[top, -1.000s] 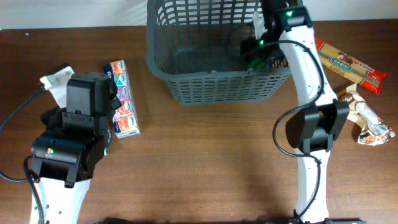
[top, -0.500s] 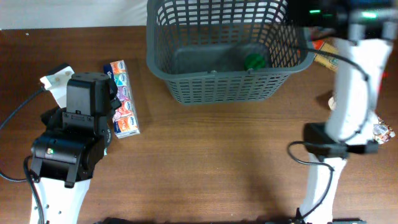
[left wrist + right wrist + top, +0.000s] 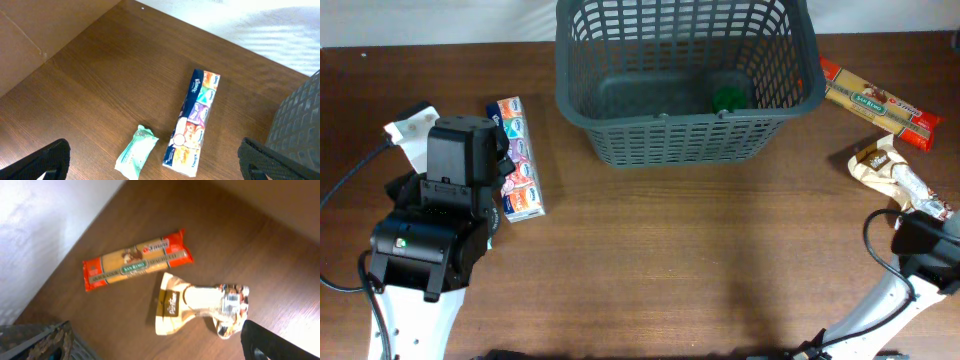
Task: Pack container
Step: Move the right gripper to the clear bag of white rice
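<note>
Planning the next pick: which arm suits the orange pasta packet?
Right, likely. The orange pasta packet lies right of the container, before the open right gripper; the left gripper hovers over the tissue pack.

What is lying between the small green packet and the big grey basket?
A long colourful tissue pack lies between the green packet and the basket; the left wrist view shows it.
</note>
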